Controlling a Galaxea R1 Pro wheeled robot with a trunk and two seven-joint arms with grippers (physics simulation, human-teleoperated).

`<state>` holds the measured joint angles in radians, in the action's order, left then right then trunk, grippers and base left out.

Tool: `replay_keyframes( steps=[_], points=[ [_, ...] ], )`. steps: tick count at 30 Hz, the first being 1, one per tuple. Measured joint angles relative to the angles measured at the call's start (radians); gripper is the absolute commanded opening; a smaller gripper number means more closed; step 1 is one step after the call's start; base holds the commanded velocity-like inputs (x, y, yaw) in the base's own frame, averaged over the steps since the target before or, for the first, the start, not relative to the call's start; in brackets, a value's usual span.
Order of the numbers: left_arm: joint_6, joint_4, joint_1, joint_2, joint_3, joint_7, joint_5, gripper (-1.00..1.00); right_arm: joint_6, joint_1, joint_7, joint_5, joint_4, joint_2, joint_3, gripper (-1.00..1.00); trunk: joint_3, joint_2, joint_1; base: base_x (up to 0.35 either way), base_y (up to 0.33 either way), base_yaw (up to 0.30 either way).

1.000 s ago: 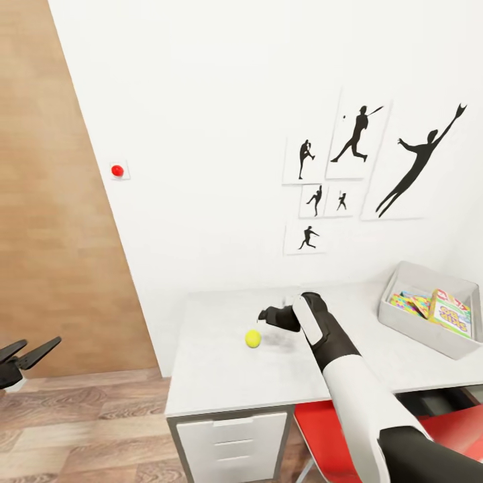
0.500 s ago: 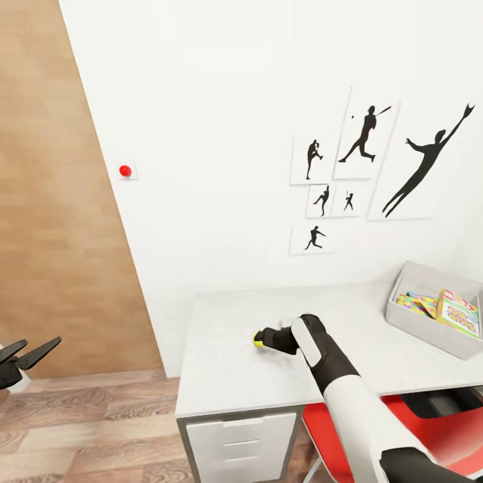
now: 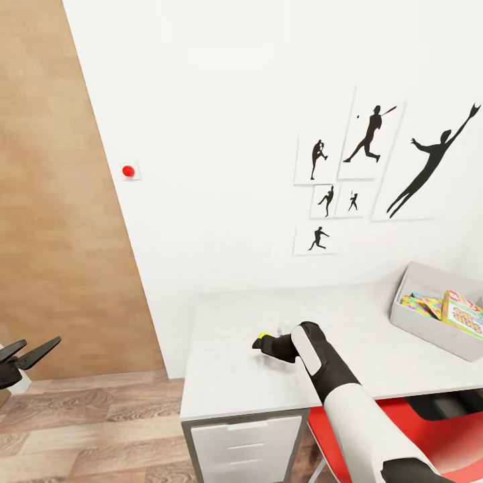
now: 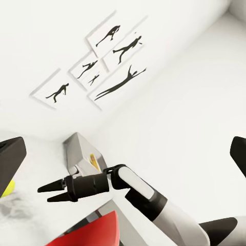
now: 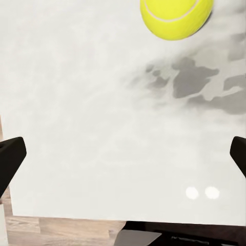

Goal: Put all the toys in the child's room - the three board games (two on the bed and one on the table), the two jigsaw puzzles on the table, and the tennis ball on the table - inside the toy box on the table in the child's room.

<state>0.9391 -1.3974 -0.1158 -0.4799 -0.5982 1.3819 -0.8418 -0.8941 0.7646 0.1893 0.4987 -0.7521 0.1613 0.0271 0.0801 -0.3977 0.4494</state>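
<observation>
The tennis ball (image 3: 266, 335) lies on the table (image 3: 221, 382) near its left end, mostly hidden behind my right gripper (image 3: 259, 344), which hangs open just over the tabletop. In the right wrist view the tennis ball (image 5: 177, 15) sits beyond the spread fingertips (image 5: 10, 159), not between them. At the table's right end stands the toy box (image 3: 429, 332), holding a jigsaw puzzle (image 3: 421, 303) and a board game (image 3: 464, 315). My left gripper (image 3: 27, 354) hangs open over the floor at the far left. From the left wrist I see the right gripper (image 4: 47, 193) and the toy box (image 4: 77, 148).
White drawers (image 3: 241, 443) sit under the table's left end, with a red chair (image 3: 443, 436) beside them under the tabletop. A white wall with black silhouette posters (image 3: 365, 144) backs the table. A wooden panel (image 3: 60, 235) and wood floor (image 3: 87, 429) lie to the left.
The head camera has shifted, moving the whole scene right. My right gripper has dropped and reached left to the ball, which now peeks out behind it. The left gripper is unchanged.
</observation>
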Motion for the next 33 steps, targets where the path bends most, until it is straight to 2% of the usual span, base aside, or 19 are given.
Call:
replay_keyframes(
  steps=[18,23,29,33],
  points=[
    [0.0,0.0,0.0,0.001,0.0,-0.001,-0.001,1.0,0.01,0.0,0.006,-0.002,-0.003,0.003,0.001,1.0,0.0,0.0,0.0,0.0,0.0,0.0],
    [0.0,0.0,0.0,0.001,0.002,-0.002,-0.001,1.0,0.101,-0.003,0.009,-0.004,-0.001,0.007,0.005,1.0,0.0,0.0,0.0,0.001,0.0,0.0],
    [0.0,0.0,0.0,0.001,0.002,-0.002,0.0,1.0,0.141,-0.001,0.012,-0.004,0.0,0.01,0.069,1.0,0.0,0.0,0.0,0.078,0.033,0.0],
    [0.0,0.0,0.0,0.0,0.0,-0.001,0.0,1.0,0.144,0.008,0.018,-0.006,-0.002,0.011,0.091,1.0,0.0,0.0,0.0,0.119,0.101,0.0]
  ],
)
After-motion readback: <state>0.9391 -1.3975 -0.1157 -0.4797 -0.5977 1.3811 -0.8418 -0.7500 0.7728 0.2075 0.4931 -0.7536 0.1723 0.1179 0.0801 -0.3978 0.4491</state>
